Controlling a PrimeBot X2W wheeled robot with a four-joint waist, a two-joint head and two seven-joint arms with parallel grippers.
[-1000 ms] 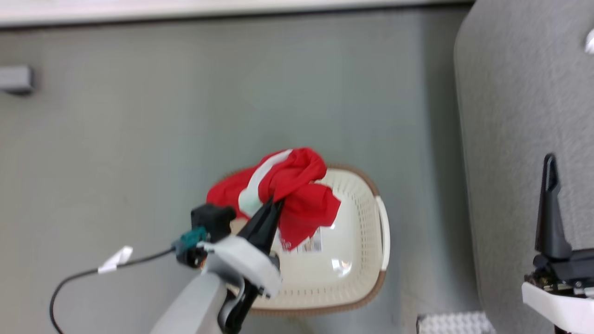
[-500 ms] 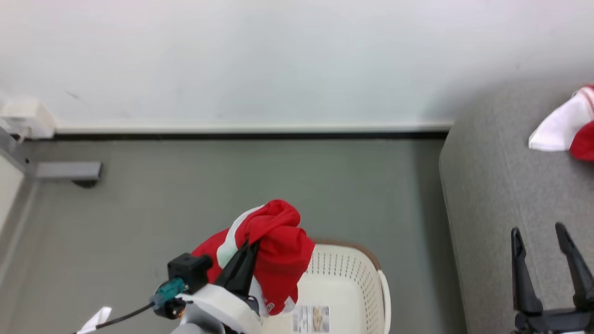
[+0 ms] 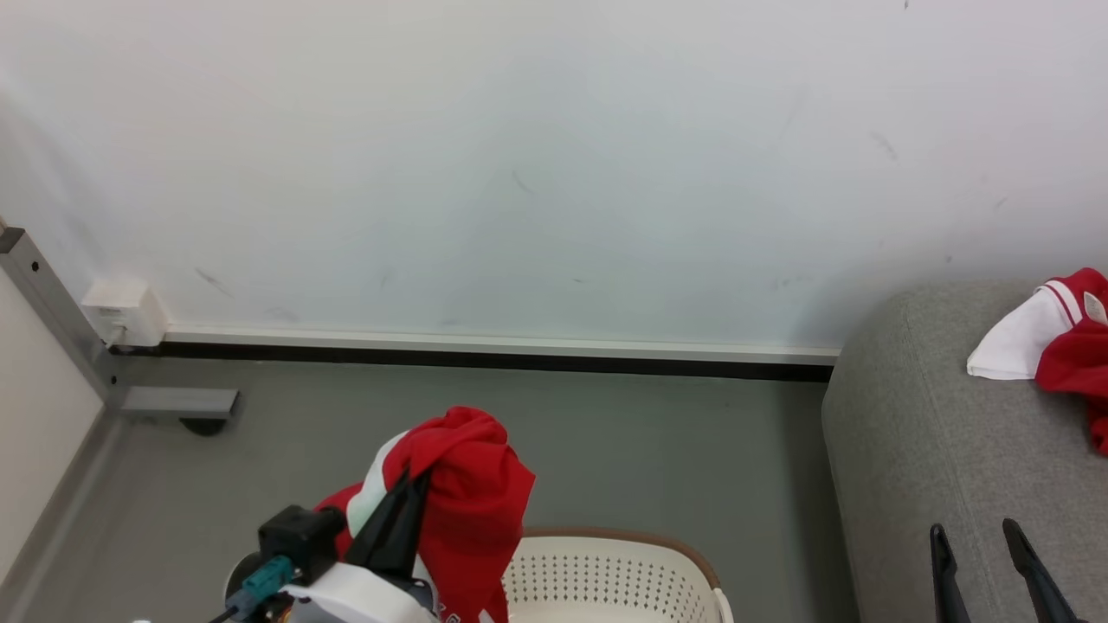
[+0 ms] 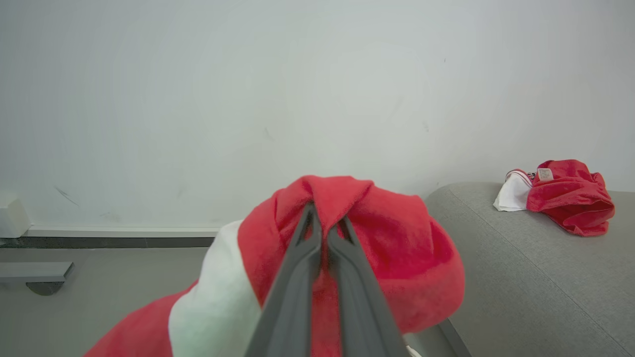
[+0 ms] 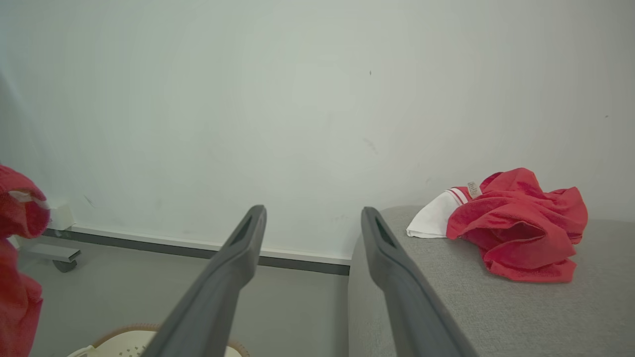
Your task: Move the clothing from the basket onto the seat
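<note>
My left gripper (image 3: 414,484) is shut on a bunched red garment with a white panel (image 3: 463,493), which hangs in the air above the left back part of the cream perforated basket (image 3: 606,571). In the left wrist view the closed fingers (image 4: 297,277) pinch a fold of this clothing (image 4: 397,248). A second red and white garment (image 3: 1069,346) lies crumpled on the grey seat (image 3: 917,450) at the right, also clear in the right wrist view (image 5: 521,233). My right gripper (image 3: 971,526) stands open and empty over the seat's near edge (image 5: 496,307).
A white wall with a dark baseboard (image 3: 485,359) runs behind. A grey foot with a caster (image 3: 177,402) and a white box (image 3: 125,311) sit at the far left. Grey floor (image 3: 675,450) lies between basket and seat.
The head camera has tilted up, bringing the wall and more of the seat into view. The left gripper has lifted the red garment higher, out of the basket. The right gripper stays open.
</note>
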